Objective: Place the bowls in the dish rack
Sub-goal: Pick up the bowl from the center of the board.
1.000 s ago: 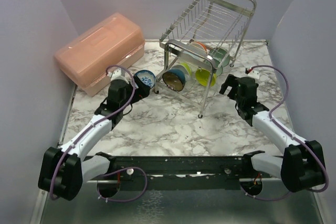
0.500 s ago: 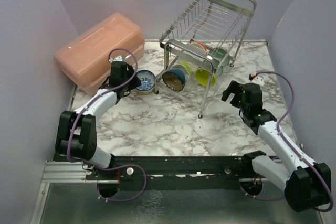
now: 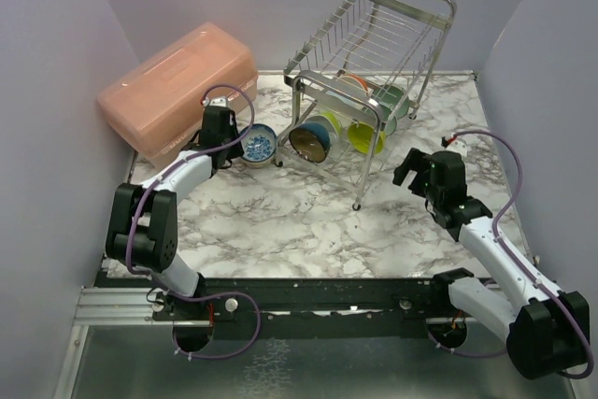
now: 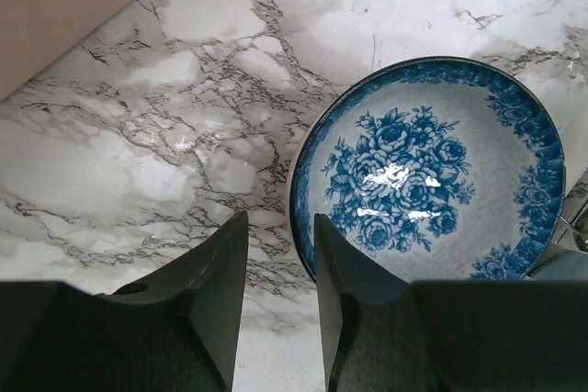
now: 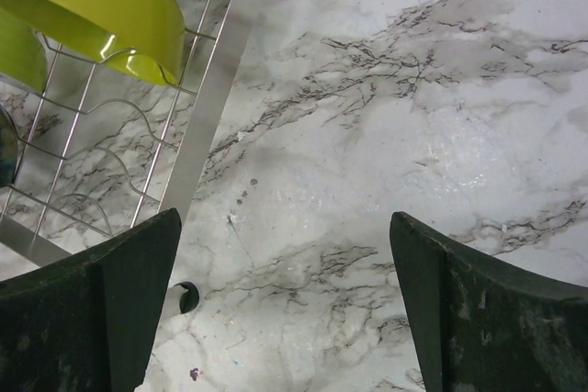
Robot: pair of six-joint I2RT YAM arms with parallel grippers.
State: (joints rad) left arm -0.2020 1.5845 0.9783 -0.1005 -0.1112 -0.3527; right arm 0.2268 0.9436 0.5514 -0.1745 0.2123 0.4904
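The blue-and-white patterned bowl point(image 4: 432, 181) sits upright on the marble table point(image 3: 308, 221), between the pink lidded box point(image 3: 177, 91) and the dish rack point(image 3: 374, 44), close to the rack's left front leg. We note the left gripper point(image 4: 281, 227) straddling the bowl's rim on the box side. One finger is over the bowl's inside and the other is over the table outside it. The jaws are drawn narrow, but a strip of marble shows between the outer finger and the rim, so we log no pinch. In the rack's lower tier other bowls stand on edge: a teal bowl point(image 3: 311, 140), a lime bowl point(image 3: 366, 137) and a mint green bowl point(image 3: 392, 100). The right gripper point(image 5: 285, 263) hangs over bare marble near the rack's front foot point(image 5: 186, 297), jaws spread wide, holding nothing.
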